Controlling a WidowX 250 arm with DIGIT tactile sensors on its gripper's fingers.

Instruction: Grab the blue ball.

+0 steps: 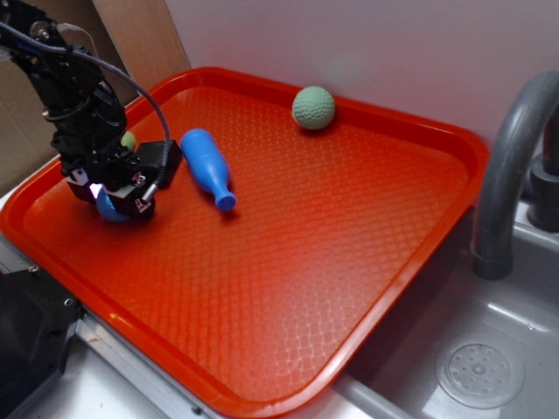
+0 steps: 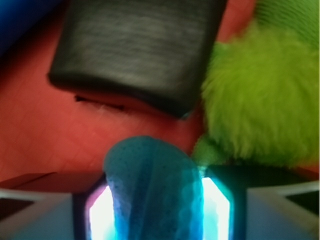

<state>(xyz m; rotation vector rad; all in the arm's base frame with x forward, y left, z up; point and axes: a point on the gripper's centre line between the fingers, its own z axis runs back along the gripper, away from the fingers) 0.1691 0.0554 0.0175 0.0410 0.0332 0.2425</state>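
We see gripper (image 1: 118, 202) clenched on blue ball (image 2: 152, 192), squeezed tall between glowing fingers (image 2: 102, 212); round, no clear pointing direction; red tray (image 1: 288, 288) beneath.

An orange-red textured tray (image 1: 367, 262) holds a blue bowling-pin toy (image 1: 206, 166) lying on its side and a pale green dimpled ball (image 1: 314, 107) — near the far rim. A grey faucet (image 1: 511, 166) stands beside it.

The tray (image 1: 367, 288) holds everything — the claw (image 1: 118, 202) at nine o'clock, the ball (image 1: 106, 208) between its fingers. The bowling pin (image 1: 206, 166) lies just beside it at ten; another ball (image 1: 314, 107) sits at twelve.
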